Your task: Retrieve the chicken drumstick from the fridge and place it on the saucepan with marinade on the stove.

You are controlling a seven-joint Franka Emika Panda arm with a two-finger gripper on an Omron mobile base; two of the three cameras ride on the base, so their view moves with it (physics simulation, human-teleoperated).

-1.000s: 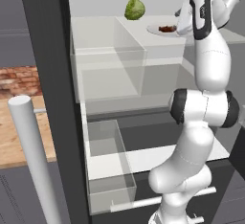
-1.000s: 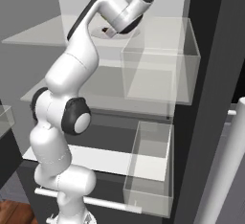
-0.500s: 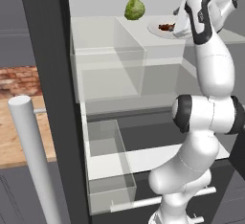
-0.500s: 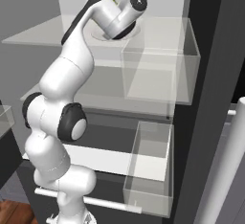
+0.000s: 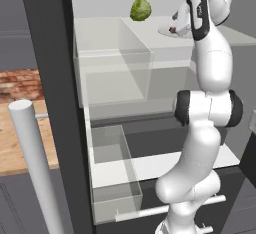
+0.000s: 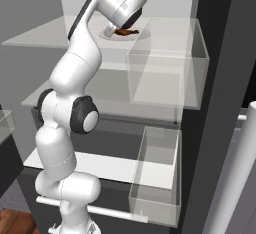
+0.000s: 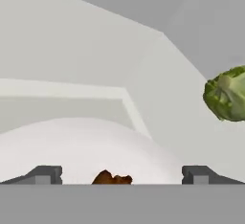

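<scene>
the chicken drumstick (image 7: 111,178) lies on a white plate (image 7: 81,146) on the top shelf (image 6: 45,35) of the open fridge (image 5: 47,38). in the hand view it sits low and roughly midway between the two fingers (image 7: 42,175), which stand wide apart and hold nothing. from the right base view the gripper (image 6: 120,28) hangs just above the plate (image 6: 140,34), the drumstick (image 6: 127,31) showing beneath it. a round green leafy vegetable (image 5: 140,9) rests well apart on the same shelf, toward the back. clear bins (image 6: 167,75) line the fridge door below.
</scene>
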